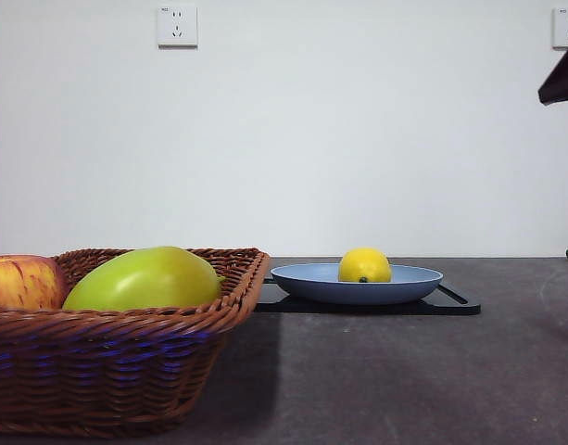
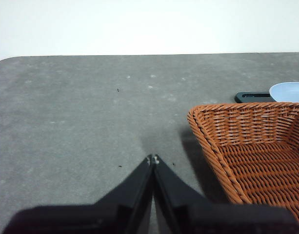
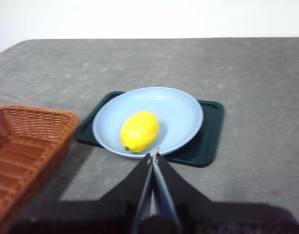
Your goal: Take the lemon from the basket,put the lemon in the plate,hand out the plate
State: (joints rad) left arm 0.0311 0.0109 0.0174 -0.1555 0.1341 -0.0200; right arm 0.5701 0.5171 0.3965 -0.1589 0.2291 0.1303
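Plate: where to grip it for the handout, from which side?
Grip the plate by its raised rim at the near edge facing the right gripper, coming in low. The lemon sits off-centre, the black tray lies underneath.

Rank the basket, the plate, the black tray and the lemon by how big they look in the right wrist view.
1. black tray and plate: too alike to rank
2. basket: cut off by the frame, so unsure
3. lemon: clearly smallest

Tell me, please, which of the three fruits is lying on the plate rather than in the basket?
The lemon, small and bright yellow, lies on the light-blue plate. The large yellow-green fruit and the streaked apple sit in the wicker basket.
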